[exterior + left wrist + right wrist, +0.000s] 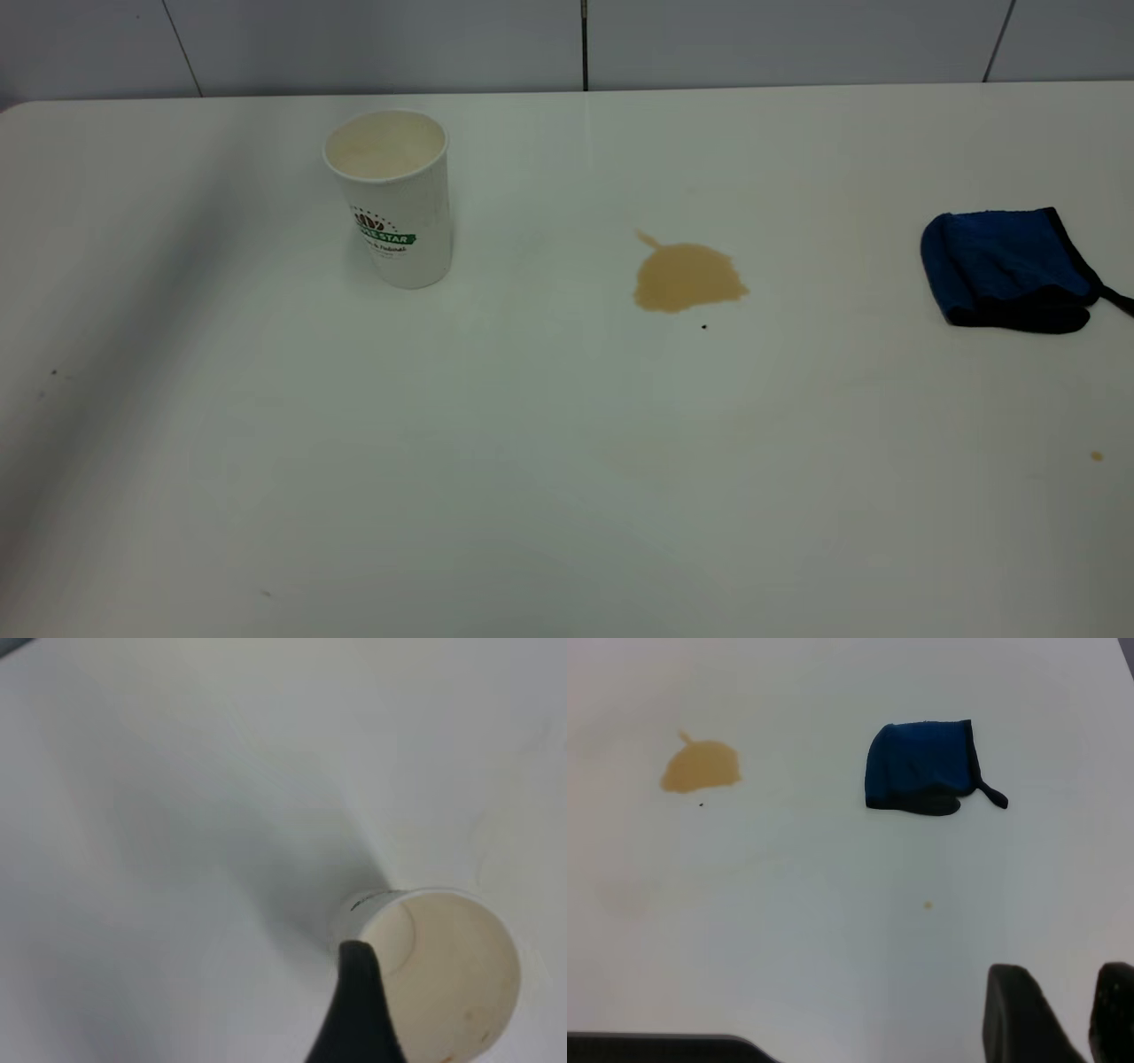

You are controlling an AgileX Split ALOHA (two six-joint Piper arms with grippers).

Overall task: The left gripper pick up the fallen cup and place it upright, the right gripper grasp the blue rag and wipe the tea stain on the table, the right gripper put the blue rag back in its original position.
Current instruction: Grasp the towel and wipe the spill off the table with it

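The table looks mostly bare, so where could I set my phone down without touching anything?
The whole near half of the table is free, apart from a tiny orange-brown speck near its right edge. There is also open room between the upright cup and the tea stain, and between that stain and the blue rag. Nowhere is crowded.

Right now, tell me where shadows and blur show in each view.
Exterior view: a broad soft shadow darkens the table at left. Left wrist view: the cup casts a grey shadow, and the dark finger looks soft-edged. Right wrist view: evenly lit.
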